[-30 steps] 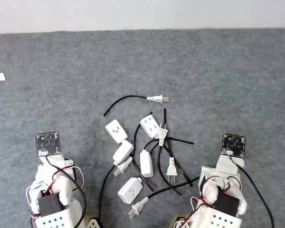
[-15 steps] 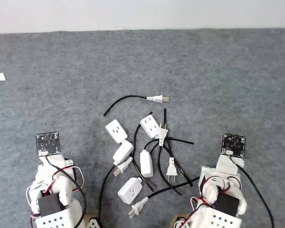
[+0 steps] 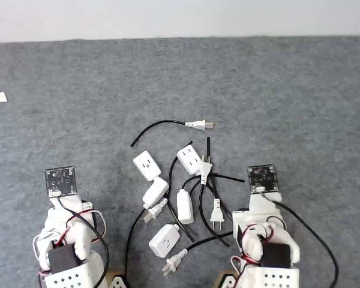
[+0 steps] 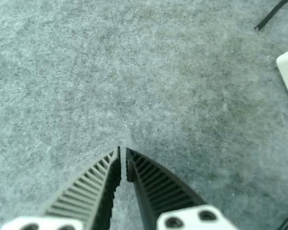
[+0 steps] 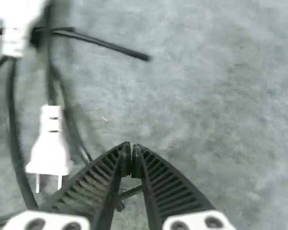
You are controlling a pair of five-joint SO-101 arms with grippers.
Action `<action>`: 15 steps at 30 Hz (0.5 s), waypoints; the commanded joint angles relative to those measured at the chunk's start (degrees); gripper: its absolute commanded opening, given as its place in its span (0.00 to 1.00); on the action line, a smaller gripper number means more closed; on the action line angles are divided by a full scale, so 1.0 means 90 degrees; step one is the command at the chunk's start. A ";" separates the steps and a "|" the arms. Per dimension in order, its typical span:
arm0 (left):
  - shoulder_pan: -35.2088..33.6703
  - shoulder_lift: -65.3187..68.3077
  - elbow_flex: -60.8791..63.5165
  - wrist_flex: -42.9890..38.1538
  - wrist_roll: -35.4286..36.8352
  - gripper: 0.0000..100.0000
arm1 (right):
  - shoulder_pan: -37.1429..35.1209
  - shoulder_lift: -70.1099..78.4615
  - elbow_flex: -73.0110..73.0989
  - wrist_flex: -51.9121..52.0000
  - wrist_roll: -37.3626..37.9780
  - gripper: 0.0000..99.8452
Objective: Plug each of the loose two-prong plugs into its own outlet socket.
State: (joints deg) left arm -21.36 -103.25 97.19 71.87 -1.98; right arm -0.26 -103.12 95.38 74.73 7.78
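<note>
Five loose two-prong plugs, three outlet sockets, two arms; nothing was mated.

1. Bench point(image 3: 300, 90): grey, felt-like top. Nothing pinned the sockets to it, so a socket would probably slide away under a pushing plug.

2. Cord tangle point(image 3: 202, 207): black leads crossed one another between the sockets and the right arm. Lifting one plug would likely drag its neighbours and shift a socket out of line.

3. Sockets: the first socket point(image 3: 147, 165) and the second socket point(image 3: 190, 159) lay face up near each other. The third socket point(image 3: 164, 240) lay closer to the arms. Two oblong white bodies point(image 3: 184, 206) lay between them; their kind could not be told, and one could be mistaken for a socket.

4. Plugs: the far plug point(image 3: 199, 125) lay apart on its own curved lead. The middle plug point(image 3: 205, 169) touched the second socket's corner. The near plug point(image 5: 48, 146) lay flat between the leads, prongs towards the arm's base. Two further plugs point(image 3: 174, 263) lay beside the third socket. A flat plug offers little to grip, and its prongs would need turning, so it could twist in the grip or seat crookedly.

5. Right pincer point(image 5: 131, 158): tips drawn together, holding nothing, low over the bench just beside the near plug. Lowered in that state it would shove the plug rather than take it.

6. Left pincer point(image 4: 123, 160): narrowed to a slit, empty, over bare bench, well apart from the cluster.

7. Writing: none could be read. Two white scraps point(image 3: 0, 96) lay at the bench's far left, with no print discernible.
</note>
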 commanded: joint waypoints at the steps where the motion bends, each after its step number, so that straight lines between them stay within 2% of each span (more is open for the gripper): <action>1: 0.0039 -0.0098 -0.0083 0.0029 -0.0039 0.01 | -0.0122 -0.0015 0.0039 -0.0073 -0.0029 0.01; 7: 0.0049 -0.0107 -0.0103 -0.0029 -0.0029 0.02 | -0.0063 -0.0015 0.0039 -0.0366 -0.0039 0.01; 15: 0.0703 -0.0107 -0.0132 -0.0860 -0.0020 0.02 | 0.1158 -0.0015 0.0078 -0.0698 -0.0010 0.01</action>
State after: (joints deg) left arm -17.58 -103.25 97.19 68.26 -1.98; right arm 6.68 -103.12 95.38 69.80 7.78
